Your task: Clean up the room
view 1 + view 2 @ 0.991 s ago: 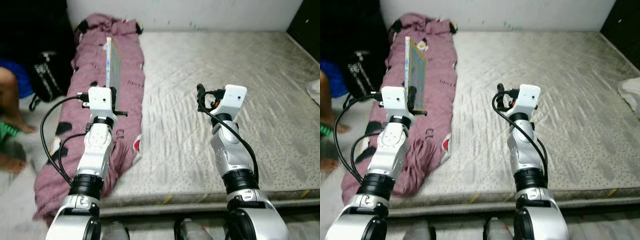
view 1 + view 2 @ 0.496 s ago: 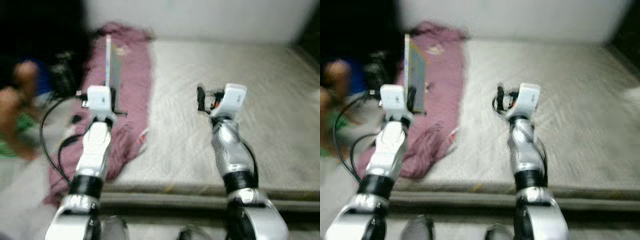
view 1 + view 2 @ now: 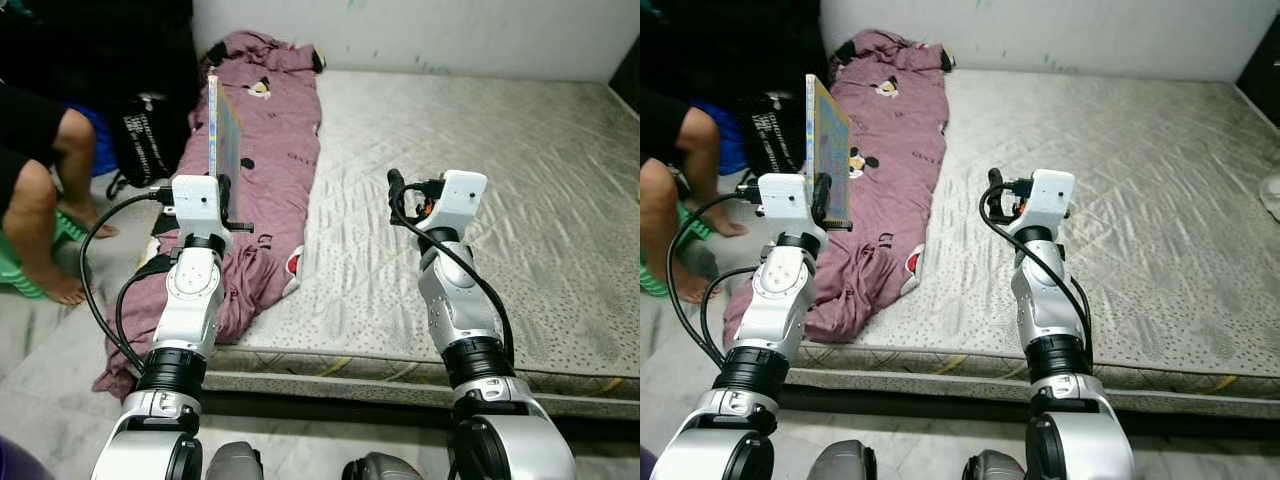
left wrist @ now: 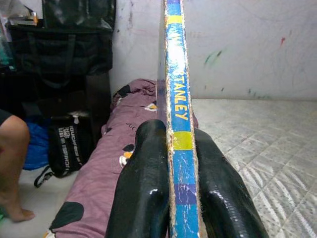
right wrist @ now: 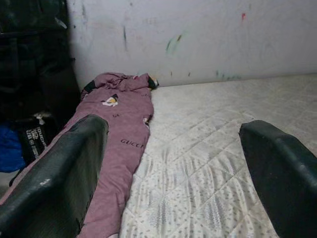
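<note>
Far off on my left a person sits by the wall, a bare leg (image 3: 45, 200) bent and the foot on the floor, with a black bag (image 3: 150, 135) with white lettering standing just beside the knee, between the person and the mattress (image 3: 480, 200). Next comes the mauve blanket (image 3: 265, 160), printed with cartoon mice, lying in a long heap down the left edge of the mattress, its near end spilling over the side toward the floor. Above that blanket my left gripper (image 4: 173, 163) is raised, its two black fingers (image 4: 143, 188) pressed tight on a thin hardcover book (image 3: 826, 150), one on each cover, so the book stands upright on edge with its worn blue, yellow and purple spine facing my wrist camera; the spine reads "STANLEY". The book hangs in the air over the blanket, touching nothing but my fingers. Moving right, the grey quilted mattress lies against the white scuffed wall (image 3: 420, 35). My right gripper (image 5: 173, 163) is lifted over the middle of the mattress near its front edge, its fingers spread wide apart and gripping nothing, pointing toward the far end of the blanket and the wall.
</note>
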You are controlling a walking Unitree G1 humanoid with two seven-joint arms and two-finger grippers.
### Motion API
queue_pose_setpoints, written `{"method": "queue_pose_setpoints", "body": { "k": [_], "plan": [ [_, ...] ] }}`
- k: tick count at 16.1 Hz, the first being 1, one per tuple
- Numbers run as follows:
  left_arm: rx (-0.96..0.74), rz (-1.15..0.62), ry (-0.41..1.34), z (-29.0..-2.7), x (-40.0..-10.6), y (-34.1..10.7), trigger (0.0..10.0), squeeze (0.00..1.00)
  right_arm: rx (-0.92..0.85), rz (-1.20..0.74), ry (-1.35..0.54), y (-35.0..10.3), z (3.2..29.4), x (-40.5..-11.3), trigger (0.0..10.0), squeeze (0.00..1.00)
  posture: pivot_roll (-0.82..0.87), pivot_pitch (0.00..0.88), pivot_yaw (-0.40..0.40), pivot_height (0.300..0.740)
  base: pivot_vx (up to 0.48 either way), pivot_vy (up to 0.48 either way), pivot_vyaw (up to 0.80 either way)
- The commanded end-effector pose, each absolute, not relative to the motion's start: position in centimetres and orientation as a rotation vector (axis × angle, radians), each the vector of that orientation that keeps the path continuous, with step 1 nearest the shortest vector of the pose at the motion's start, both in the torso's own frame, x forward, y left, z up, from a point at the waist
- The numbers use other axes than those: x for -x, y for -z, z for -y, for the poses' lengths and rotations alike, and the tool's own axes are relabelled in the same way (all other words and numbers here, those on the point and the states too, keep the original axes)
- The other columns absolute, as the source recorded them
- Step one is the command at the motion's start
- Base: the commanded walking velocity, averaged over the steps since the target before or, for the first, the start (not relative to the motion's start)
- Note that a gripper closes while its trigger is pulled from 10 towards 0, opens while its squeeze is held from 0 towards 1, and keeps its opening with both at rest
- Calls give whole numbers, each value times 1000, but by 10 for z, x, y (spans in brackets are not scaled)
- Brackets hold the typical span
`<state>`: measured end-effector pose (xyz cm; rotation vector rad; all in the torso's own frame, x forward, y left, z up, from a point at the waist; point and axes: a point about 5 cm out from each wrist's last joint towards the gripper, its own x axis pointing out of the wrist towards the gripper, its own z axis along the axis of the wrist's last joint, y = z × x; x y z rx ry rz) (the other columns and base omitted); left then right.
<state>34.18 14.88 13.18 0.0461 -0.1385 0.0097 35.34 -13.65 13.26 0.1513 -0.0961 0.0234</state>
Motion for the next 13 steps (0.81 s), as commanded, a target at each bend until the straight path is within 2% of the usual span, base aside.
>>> {"method": "queue_pose_setpoints", "body": {
  "k": [1,3,7,13],
  "plan": [
    [-62,187,3,-149,-343,-142,10000,0,-150,90,-34,-133,135,-354,10000,0,18,0,-4,740,0,0,-800],
    [-61,189,19,-147,-343,-143,10000,0,-147,91,-36,-133,134,-354,10000,0,15,0,-2,740,0,0,-678],
    [-52,190,36,-145,-342,-142,10000,0,-137,93,-49,-131,133,-352,10000,0,14,0,-5,740,0,0,0],
    [-42,177,32,-147,-330,-134,10000,0,-114,97,-74,-128,131,-345,10000,0,25,0,-14,740,0,-348,0]
  ]
}}
